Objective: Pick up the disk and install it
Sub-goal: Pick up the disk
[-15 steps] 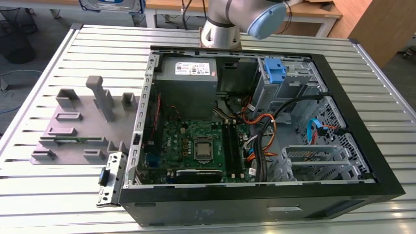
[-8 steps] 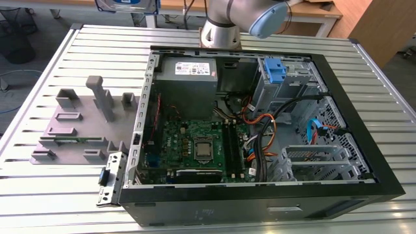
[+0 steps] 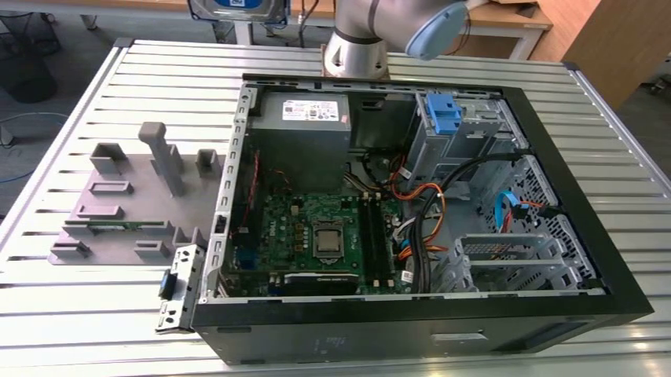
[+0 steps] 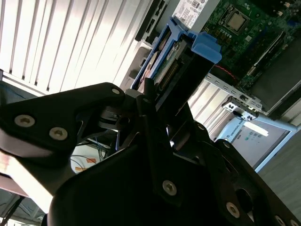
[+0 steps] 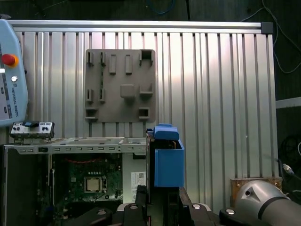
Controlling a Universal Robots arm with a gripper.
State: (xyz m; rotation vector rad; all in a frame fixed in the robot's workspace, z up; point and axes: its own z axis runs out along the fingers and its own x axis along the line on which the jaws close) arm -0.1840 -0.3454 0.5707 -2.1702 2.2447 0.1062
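Exterior view: finds disk (image 3: 236,8) raised at the view's top edge, well apart from open case (image 3: 419,212), probably to clear its walls. Second wrist view: adds the grip itself, end effector (image 4: 155,92) clenched on the disk's edge. First wrist view: places disk edge-on over tabletop (image 5: 216,94), seemingly beside case.

— Where have you room?
— The case (image 3: 398,326) lies open on top; my gripper (image 4: 155,101), clamped on the disk (image 4: 176,61), has room above the motherboard (image 3: 314,228).
— What blocks you?
— Cables (image 3: 425,216) cross beside the drive cage (image 3: 514,255), and a blue bracket (image 3: 445,116) stands upright in a bay.
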